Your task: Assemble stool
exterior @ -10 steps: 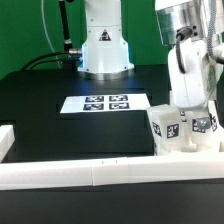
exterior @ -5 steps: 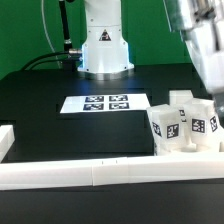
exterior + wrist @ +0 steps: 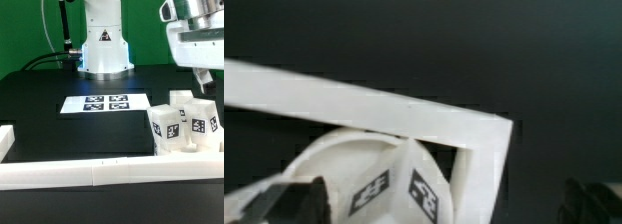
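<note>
Three white tagged leg blocks stand close together at the exterior view's right: one in front on the left point(image 3: 165, 124), one in front on the right point(image 3: 205, 126) and one behind point(image 3: 181, 100). They seem to rest on the white round seat point(image 3: 190, 147), in the corner of the rails. My gripper point(image 3: 203, 77) hangs above them, apart from them, open and empty. In the wrist view the dark fingertips point(image 3: 295, 200) stand wide apart, with a tagged leg block point(image 3: 402, 185) and the curved seat rim point(image 3: 331, 150) between and below them.
The marker board point(image 3: 105, 102) lies on the black table in front of the robot base point(image 3: 105, 45). Long white border rails point(image 3: 80, 172) run along the front and turn a corner at the right point(image 3: 473, 125), enclosing the stool parts.
My gripper has risen from down among the leg blocks to well above them. The blocks stay where they were.
</note>
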Robot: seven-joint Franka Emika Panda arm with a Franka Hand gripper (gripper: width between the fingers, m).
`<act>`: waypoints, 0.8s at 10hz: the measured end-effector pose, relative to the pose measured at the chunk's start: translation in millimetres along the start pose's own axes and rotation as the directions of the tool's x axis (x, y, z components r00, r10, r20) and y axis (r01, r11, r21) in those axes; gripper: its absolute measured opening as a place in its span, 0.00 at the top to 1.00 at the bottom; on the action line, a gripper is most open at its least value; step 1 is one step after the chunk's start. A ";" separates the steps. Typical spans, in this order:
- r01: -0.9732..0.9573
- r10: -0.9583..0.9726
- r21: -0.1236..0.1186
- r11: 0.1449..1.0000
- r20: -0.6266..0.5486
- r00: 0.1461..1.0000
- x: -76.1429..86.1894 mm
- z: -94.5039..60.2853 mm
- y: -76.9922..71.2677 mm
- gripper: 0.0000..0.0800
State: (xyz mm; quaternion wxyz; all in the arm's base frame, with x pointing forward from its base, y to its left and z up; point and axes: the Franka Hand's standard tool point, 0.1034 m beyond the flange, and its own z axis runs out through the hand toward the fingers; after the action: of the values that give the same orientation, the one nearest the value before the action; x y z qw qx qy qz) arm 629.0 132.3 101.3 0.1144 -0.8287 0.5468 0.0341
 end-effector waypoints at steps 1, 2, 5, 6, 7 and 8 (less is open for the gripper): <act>0.197 -0.197 -0.005 0.980 0.002 0.980 5.9 -7.7 -4.4 0.19; 0.341 -0.341 0.000 0.940 0.002 0.940 11.0 -15.0 -9.6 0.19; 0.585 -0.584 -0.008 0.811 -0.045 0.810 11.8 -16.6 -14.1 0.19; 0.625 -0.625 -0.015 0.781 -0.041 0.780 12.7 -15.8 -12.1 0.19; 0.692 -0.693 -0.025 0.721 -0.042 0.720 14.1 -16.0 -11.7 0.19; 0.775 -0.777 -0.052 0.630 -0.039 0.628 14.4 -13.2 -10.2 0.19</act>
State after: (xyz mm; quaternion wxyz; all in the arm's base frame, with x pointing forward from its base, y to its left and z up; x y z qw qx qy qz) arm 643.2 120.1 113.1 0.0895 -0.9855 0.1397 -0.0343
